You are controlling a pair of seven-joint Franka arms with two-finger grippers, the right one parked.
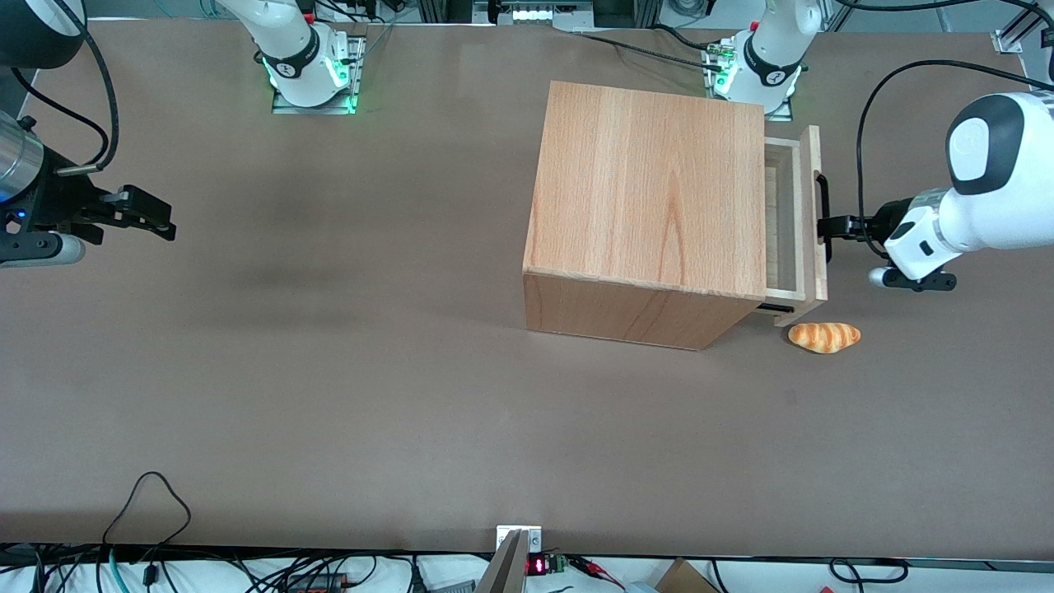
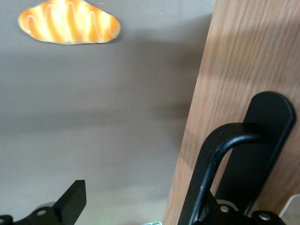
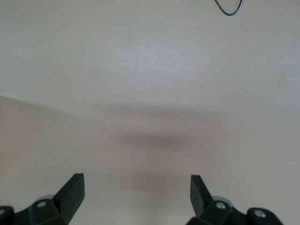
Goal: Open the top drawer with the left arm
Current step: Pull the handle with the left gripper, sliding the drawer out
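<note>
The top drawer (image 1: 786, 218) stands pulled a little way out of the wooden cabinet (image 1: 650, 189), toward the working arm's end of the table. Its flat front panel (image 1: 813, 165) (image 2: 225, 70) carries a black bar handle (image 1: 822, 198) (image 2: 220, 159). My left arm (image 1: 980, 198) reaches in from that end, and its gripper (image 1: 830, 235) (image 2: 137, 190) is right at the handle. The gripper is open: one finger (image 2: 70, 201) shows over bare table beside the panel, while the handle bar covers the place of the other.
A striped orange bread roll (image 1: 823, 336) (image 2: 69, 22) lies on the brown table (image 1: 329, 371), just in front of the drawer and nearer the front camera than my gripper. The arm's black cable (image 1: 873, 107) loops above the table.
</note>
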